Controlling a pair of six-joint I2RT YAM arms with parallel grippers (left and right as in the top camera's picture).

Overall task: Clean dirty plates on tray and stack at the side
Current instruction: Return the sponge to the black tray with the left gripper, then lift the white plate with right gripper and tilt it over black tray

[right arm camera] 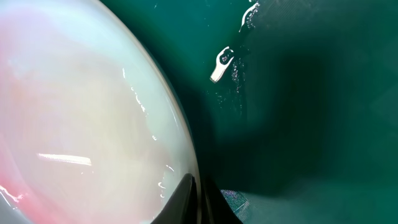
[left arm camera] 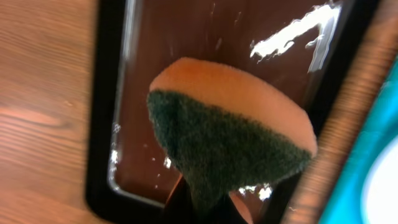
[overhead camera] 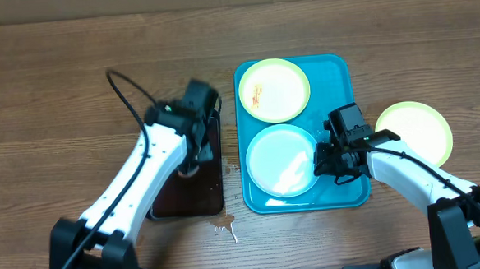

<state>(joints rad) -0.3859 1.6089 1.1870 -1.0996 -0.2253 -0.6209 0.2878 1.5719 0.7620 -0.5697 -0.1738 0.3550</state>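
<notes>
The turquoise tray [overhead camera: 340, 72] holds a yellow-green plate with orange-red smears [overhead camera: 273, 89] at the back and a light blue plate with a white centre [overhead camera: 281, 159] at the front. A second yellow-green plate [overhead camera: 417, 129] lies on the table to the right of the tray. My right gripper [overhead camera: 322, 159] is shut on the right rim of the light blue plate; in the right wrist view its fingers [right arm camera: 202, 199] pinch the plate's edge [right arm camera: 81, 118] over the tray floor [right arm camera: 298, 93]. My left gripper [overhead camera: 193, 153] is shut on an orange and green sponge [left arm camera: 230, 130] over the black tray.
The black tray of dark liquid [overhead camera: 215, 203] lies just left of the turquoise tray; its rim [left arm camera: 102, 124] shows in the left wrist view. A small wet splash [overhead camera: 223, 228] marks the table in front of it. A black cable [overhead camera: 126, 87] arcs over the left arm.
</notes>
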